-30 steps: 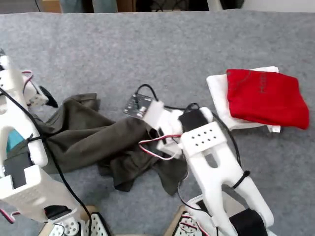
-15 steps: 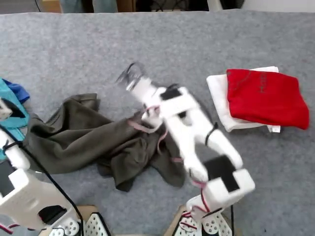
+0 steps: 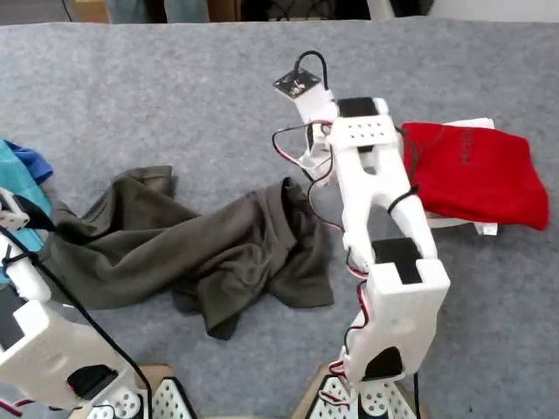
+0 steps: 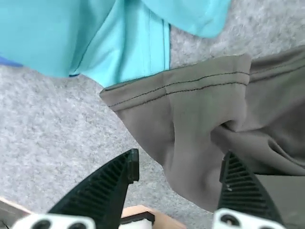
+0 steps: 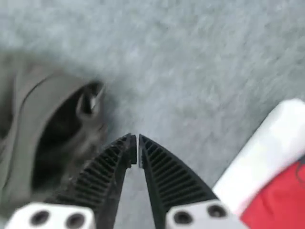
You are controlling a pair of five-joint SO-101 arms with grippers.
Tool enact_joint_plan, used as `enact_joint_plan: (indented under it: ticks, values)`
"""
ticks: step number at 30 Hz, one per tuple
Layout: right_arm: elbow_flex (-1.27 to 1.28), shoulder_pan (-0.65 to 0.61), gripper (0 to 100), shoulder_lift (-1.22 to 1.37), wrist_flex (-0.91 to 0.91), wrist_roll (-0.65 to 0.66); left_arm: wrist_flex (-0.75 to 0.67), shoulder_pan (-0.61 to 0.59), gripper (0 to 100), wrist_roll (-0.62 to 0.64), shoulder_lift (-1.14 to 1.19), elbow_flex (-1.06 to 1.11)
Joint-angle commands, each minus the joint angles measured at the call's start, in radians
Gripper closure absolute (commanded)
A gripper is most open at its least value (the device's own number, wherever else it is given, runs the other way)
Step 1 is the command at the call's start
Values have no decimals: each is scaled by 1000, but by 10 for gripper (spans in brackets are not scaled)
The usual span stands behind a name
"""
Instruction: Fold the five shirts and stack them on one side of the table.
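Observation:
A crumpled olive shirt [image 3: 192, 249] lies at the table's middle left. On the right, a folded red shirt [image 3: 472, 170] rests on a folded white shirt [image 3: 389, 170]. A teal shirt [image 3: 13, 188] and a blue one [image 3: 31, 160] lie at the left edge. My left gripper [image 4: 180, 164] stands open just above the olive shirt's hem [image 4: 190, 114], beside the teal shirt [image 4: 109, 38]. My right gripper [image 5: 137, 138] is shut on nothing, over bare felt between the olive shirt [image 5: 43, 124] and the white shirt [image 5: 271, 143].
The grey felt table [image 3: 175, 87] has free room across its far half and at the near right. The right arm [image 3: 384, 227] stretches from the near edge past the folded stack. A wooden base edge [image 4: 138, 217] shows under the left gripper.
The right arm swung from over the olive shirt's right part toward the far side, beside the folded stack, and that part now lies bunched farther right. The left arm drew back toward the near left.

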Motion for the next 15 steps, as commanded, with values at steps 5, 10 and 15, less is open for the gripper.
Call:
enact_joint_plan:
  ticks: [5,10,15]
  values:
    - [-88,-77,823,-136,354,130,11,-88,712,-71,-109,2]
    - [105,-176,823,-381,364,299,5,-107,712,-106,-176,56]
    - [414,-373,823,-616,313,486,-74,-107,712,-106,-206,159]
